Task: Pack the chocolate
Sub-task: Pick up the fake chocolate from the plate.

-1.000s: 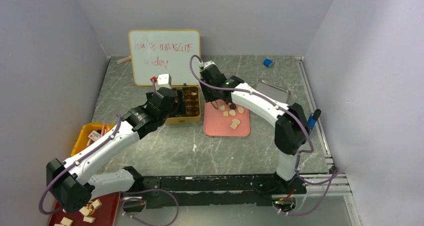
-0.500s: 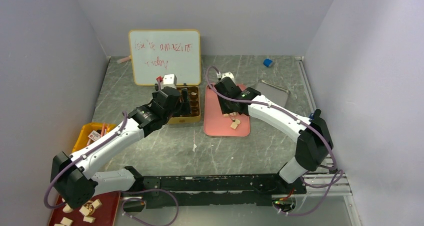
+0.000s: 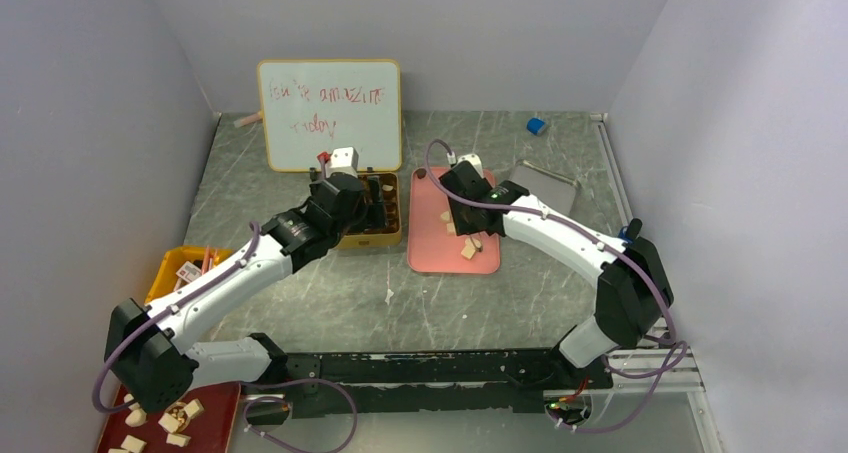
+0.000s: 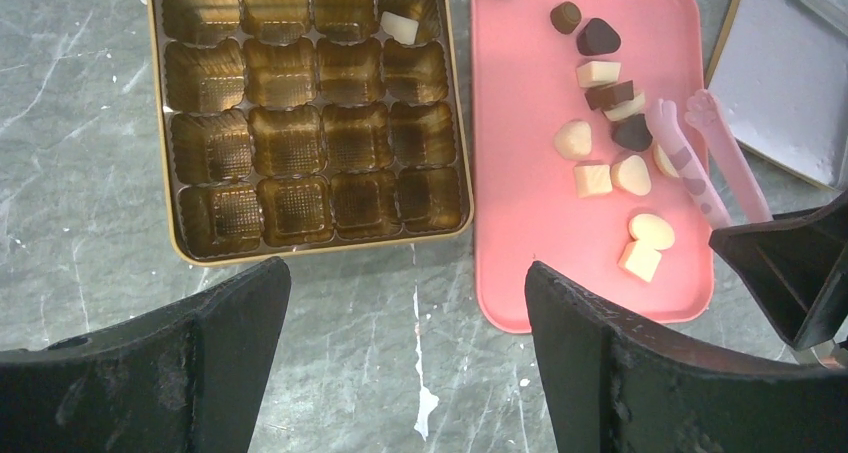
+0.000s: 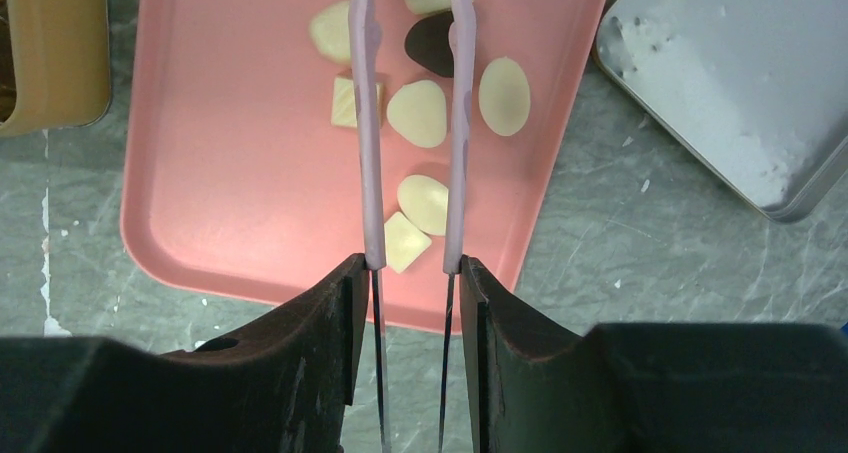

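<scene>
Grey marbled tabletop, pale walls on three sides.

Top view: a white dry-erase board with red writing stands at the back. A square gold box lies just left of a flat pink plastic tray. The left gripper is over the box and the right gripper over the tray.

Left wrist view: the left gripper's jaws are spread wide, grasping nothing. The box has sixteen brown moulded cells, with one pale rectangular piece in the far right corner cell. Small dark brown and pale tan chocolate pieces cluster on the tray's right half.

Right wrist view: the right gripper is clenched on long pink plastic tweezers, their prongs apart. A tan piece shows between them; contact cannot be told. A shallow silver metal tray lies just beside the pink one.
</scene>
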